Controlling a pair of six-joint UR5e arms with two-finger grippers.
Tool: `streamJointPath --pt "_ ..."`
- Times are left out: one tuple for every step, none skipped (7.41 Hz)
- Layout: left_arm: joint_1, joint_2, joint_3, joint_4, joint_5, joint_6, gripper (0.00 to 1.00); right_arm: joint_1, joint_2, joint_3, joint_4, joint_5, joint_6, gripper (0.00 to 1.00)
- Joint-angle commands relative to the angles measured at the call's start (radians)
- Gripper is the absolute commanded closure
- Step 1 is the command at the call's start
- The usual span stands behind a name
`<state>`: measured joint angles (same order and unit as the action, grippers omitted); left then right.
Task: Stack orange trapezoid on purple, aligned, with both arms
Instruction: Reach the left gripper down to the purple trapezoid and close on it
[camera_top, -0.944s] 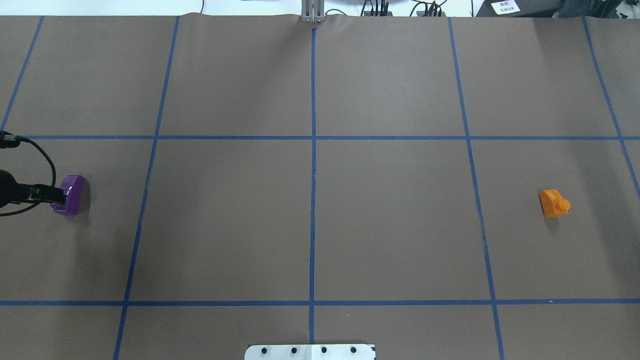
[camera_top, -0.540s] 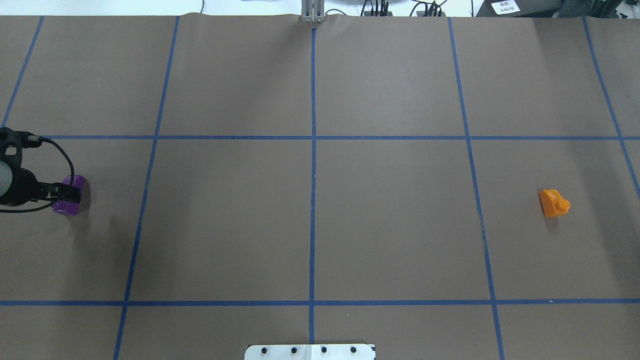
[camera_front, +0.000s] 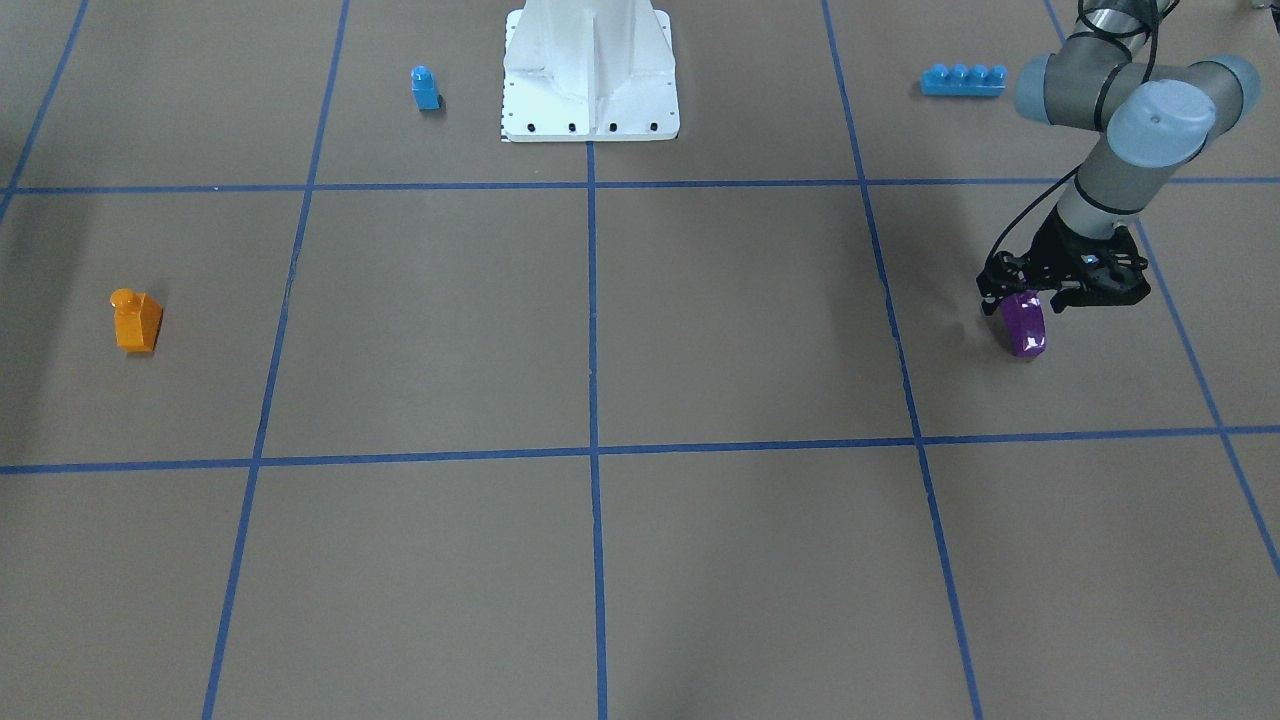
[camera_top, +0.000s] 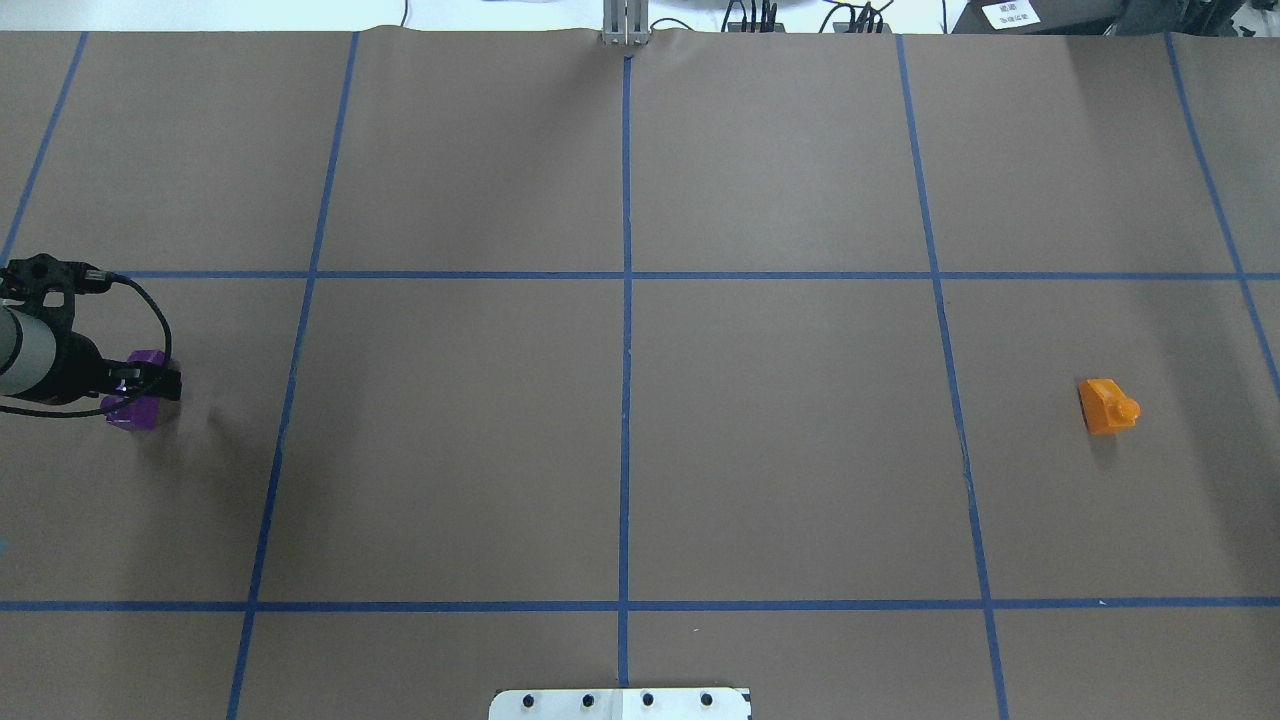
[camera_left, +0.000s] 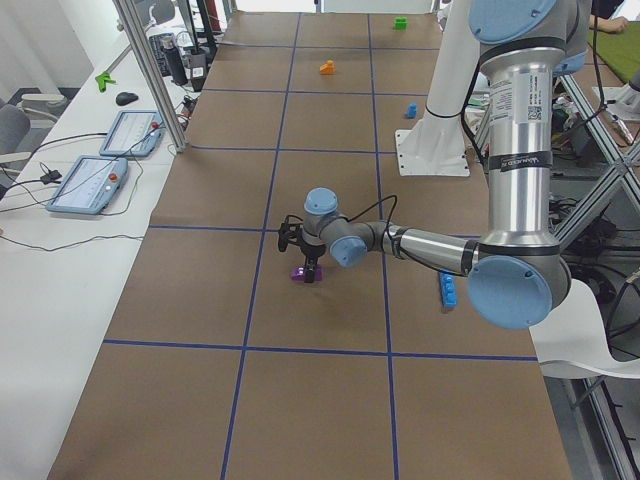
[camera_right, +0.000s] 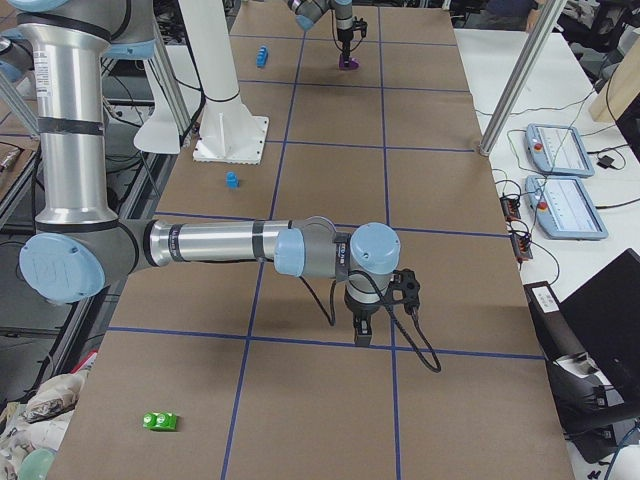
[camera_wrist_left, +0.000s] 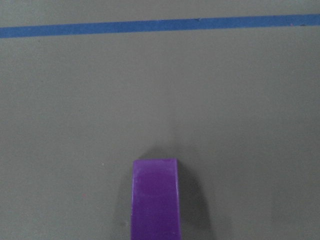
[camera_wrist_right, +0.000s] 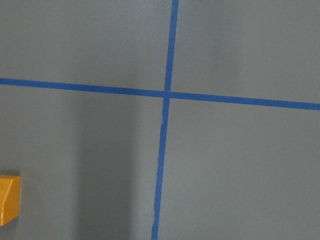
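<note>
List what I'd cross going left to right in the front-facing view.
Orange brick → small blue brick → white robot base → long blue brick → purple brick.

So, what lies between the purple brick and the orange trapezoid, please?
Overhead view: from purple brick to orange trapezoid, only bare table crossed by blue tape lines.

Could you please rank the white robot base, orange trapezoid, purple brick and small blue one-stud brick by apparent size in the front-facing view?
Largest: white robot base.
Next: orange trapezoid and purple brick, about alike; the left gripper hides part of the purple one.
Smallest: small blue one-stud brick, though farther from the camera.
</note>
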<state>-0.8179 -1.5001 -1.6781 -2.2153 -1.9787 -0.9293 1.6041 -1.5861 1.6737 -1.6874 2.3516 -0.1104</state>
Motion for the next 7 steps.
streamJointPath --pt "0.0 0.0 0.034 -0.064 -0.012 -0.006 0.15 0.0 0.0 0.001 0.002 0.0 0.0 0.0" --pt "0.0 0.001 0.031 -0.063 -0.012 -0.006 0.32 0.0 0.0 0.001 0.002 0.0 0.0 0.0" --pt "0.0 0.006 0.029 -0.063 -0.011 -0.006 0.65 0.0 0.0 0.001 0.002 0.0 0.0 0.0" --pt "-0.001 0.008 0.02 -0.057 -0.012 -0.009 1.0 -0.001 0.0 0.001 0.002 0.0 0.0 0.0" --pt "-0.003 0.011 0.011 -0.05 -0.017 -0.008 1.0 0.0 0.0 0.001 0.002 0.003 0.0 0.0" --pt "-0.004 0.011 -0.023 -0.028 -0.066 -0.008 1.0 0.0 0.0 0.004 0.002 0.012 0.0 0.0" --pt "-0.004 0.003 -0.09 0.039 -0.077 -0.008 1.0 0.0 0.0 0.008 0.002 0.012 0.0 0.0"
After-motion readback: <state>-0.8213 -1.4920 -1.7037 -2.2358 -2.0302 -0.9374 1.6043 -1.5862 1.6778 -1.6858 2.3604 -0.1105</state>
